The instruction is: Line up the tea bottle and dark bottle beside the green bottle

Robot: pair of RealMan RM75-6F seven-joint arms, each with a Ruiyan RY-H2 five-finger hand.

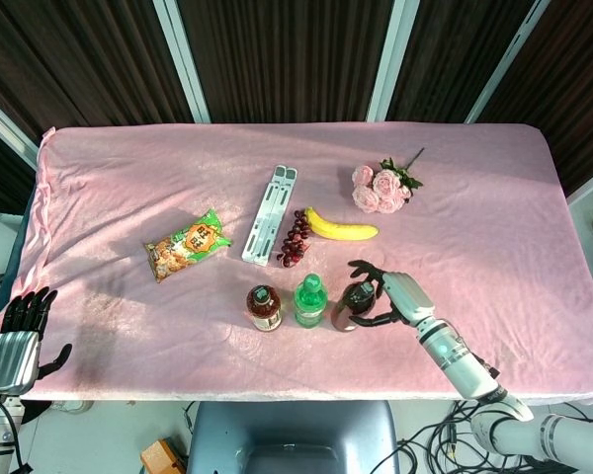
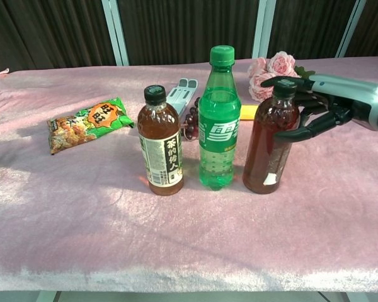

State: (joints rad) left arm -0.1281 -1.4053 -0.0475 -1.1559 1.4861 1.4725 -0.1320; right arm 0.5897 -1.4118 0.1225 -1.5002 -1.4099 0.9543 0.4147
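Now the dark fingers point(image 2: 302, 133) of the right hand point(image 2: 331, 104) are spread apart around the upper part of the dark bottle with reddish-brown liquid and a black cap point(image 2: 269, 143); whether any fingertip actually touches the plastic cannot be told, and the palm sits clear of it on the right. From the head camera the same right hand point(image 1: 390, 296) curves open beside that bottle point(image 1: 348, 307), one finger arcing above the cap and another below.

The dark bottle stands upright on the pink cloth-covered table point(image 2: 189, 239), just beside the clear green plastic bottle with a green cap point(image 2: 218, 119), which stands in the middle. On the other side of the green one stands the shorter tea bottle with a pale label and black cap point(image 2: 160, 142), so the three form a row near the front edge.

Behind the row lie a white slatted stand point(image 1: 270, 213), a bunch of dark grapes point(image 1: 296, 238), a yellow banana point(image 1: 340, 227) and a bouquet of pink roses point(image 1: 381, 187). A green snack packet point(image 2: 86, 123) lies off to the side.

Far off at the table's corner, the left hand point(image 1: 18, 341) hangs with fingers extended, holding nothing.
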